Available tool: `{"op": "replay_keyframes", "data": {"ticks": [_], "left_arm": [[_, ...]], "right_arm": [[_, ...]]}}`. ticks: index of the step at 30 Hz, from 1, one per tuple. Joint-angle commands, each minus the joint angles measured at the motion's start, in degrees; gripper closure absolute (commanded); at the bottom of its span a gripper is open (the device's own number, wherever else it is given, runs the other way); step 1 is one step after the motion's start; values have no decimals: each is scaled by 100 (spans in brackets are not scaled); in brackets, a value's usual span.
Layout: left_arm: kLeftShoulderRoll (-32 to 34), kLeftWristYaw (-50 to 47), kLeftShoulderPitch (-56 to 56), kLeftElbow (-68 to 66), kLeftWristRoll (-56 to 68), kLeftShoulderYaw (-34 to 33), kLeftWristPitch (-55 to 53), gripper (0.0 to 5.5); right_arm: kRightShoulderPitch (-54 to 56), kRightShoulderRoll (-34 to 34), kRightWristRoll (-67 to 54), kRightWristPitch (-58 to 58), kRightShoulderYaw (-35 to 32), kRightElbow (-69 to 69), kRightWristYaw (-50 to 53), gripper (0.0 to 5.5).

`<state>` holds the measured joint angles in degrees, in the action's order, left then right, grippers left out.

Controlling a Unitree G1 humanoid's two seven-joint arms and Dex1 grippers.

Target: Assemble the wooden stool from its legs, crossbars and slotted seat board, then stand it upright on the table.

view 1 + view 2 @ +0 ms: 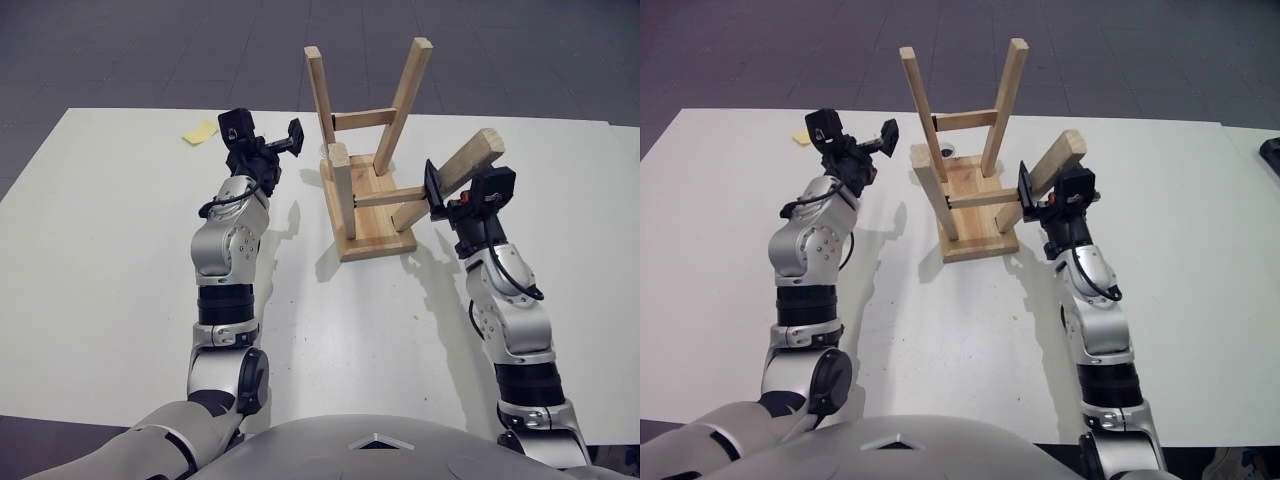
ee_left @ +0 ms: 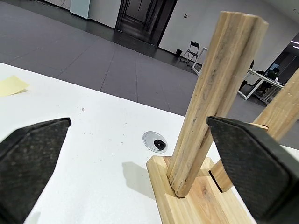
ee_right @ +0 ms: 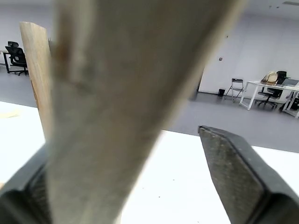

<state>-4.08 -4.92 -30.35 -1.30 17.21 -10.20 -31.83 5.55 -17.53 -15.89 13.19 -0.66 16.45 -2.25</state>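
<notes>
Stool [image 1: 345, 195] looks like pale unfinished wood with visible grain, worktop [image 1: 120, 250] is smooth matt white, left end effector pads [image 2: 247, 158] are rough black.

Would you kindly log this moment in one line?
stool upside down on table | left gripper open, beside | right gripper open around leg

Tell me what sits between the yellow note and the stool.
The open left gripper, between the yellow note and the stool, as the left eye view shows.
</notes>
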Motion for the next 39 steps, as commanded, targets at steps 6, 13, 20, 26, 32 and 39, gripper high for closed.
{"op": "replay_keyframes", "data": {"ticks": [6, 13, 20, 26, 32, 39], "left_arm": [[-146, -204, -39, -290, 50, -284, 477, 10], [-67, -399, -114, -481, 44, -529, 782, 10], [72, -521, -87, -585, 49, -731, 930, 10], [20, -274, 131, -463, -6, -335, 621, 10], [-91, -232, 285, -467, -51, -67, 470, 10], [38, -1720, 501, -229, -276, -1311, 1581, 10]], "right_arm": [[1630, 213, -1929, 683, -1505, 606, 84, 13], [3556, -427, -2854, 847, -2412, 5, 125, 13], [2513, -2, -2559, 1118, -1635, 86, 125, 13], [890, 940, -1216, 327, -471, -1011, 83, 13], [1552, 1110, -1450, -155, -713, -919, -264, 13], [2185, 576, -1527, -270, -2530, -1397, 1308, 13]]}}
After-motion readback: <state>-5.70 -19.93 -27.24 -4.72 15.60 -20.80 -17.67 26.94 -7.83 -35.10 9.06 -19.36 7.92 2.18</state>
